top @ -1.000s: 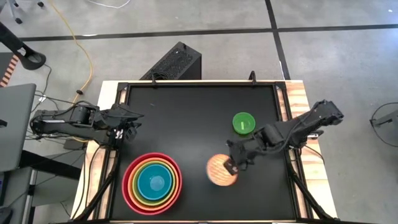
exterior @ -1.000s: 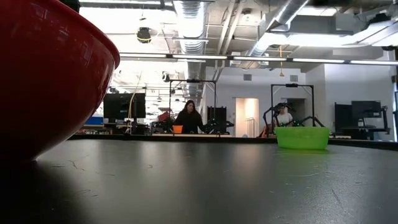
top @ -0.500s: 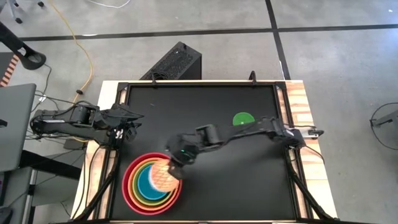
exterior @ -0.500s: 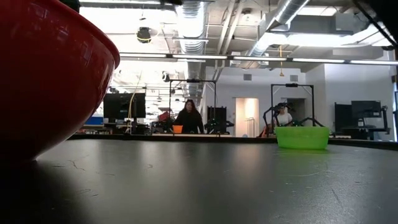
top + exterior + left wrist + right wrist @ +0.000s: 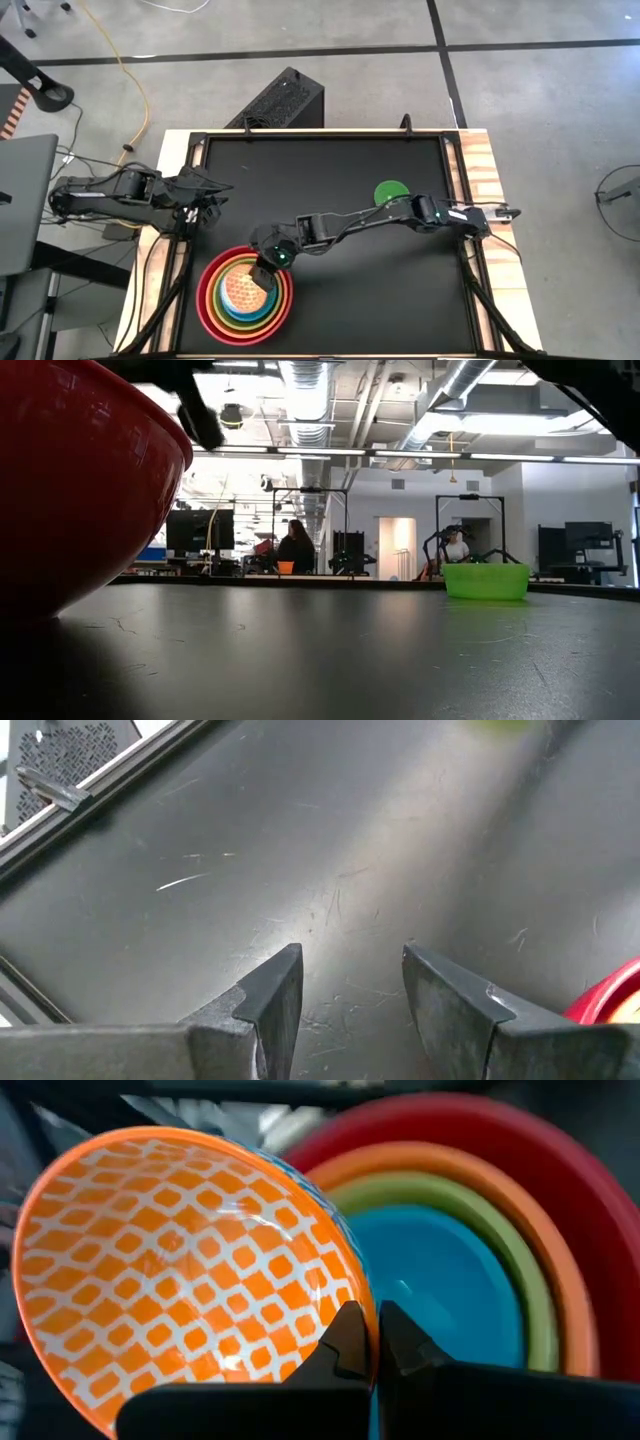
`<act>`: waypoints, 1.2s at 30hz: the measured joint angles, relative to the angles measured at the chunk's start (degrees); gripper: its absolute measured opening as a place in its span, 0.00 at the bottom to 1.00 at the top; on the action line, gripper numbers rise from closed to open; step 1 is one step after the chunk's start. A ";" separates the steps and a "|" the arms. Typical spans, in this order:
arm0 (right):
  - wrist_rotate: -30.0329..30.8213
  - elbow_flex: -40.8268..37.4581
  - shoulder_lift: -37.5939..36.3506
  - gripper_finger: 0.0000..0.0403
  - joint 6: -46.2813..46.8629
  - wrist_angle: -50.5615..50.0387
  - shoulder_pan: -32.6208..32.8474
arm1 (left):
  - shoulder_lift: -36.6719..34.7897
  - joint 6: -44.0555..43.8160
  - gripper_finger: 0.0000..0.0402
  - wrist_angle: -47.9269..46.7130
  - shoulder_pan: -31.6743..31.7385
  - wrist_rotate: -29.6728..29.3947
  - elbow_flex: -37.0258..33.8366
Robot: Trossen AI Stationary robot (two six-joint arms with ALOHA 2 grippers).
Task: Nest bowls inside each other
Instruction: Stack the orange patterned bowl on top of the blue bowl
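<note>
Near the table's front left stands a stack of bowls: red, then orange, lime green and blue nested inside it. My right gripper reaches over the stack's far right side, shut on the small patterned bowl, which hangs over the blue one. The smallest green bowl rests on its base at the table's right, partly under my right arm. It also shows in the low view, as does the red bowl. My left gripper waits open at the left edge. My right gripper pinches the patterned bowl's rim, with one finger inside the bowl and the other against its outer wall. The fingers slant down from the table's far right. The bowl sits tilted over the stack; whether it touches the blue bowl, I cannot tell.
The black tabletop lies bare across its far left and centre. A raised frame runs round it. A black box sits on the floor behind the table. People sit at desks far off in the room.
My right gripper has swept from the table's right toward its left and sunk somewhat, rolling as it went, still shut on the patterned bowl. The bowl has travelled, lifted clear, from right of centre to over the stack. The green bowl has stayed put.
</note>
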 joint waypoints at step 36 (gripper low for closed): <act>7.14 0.00 4.37 0.17 3.50 -5.40 1.66 | 1.89 -0.66 0.40 0.16 -0.01 -0.14 0.00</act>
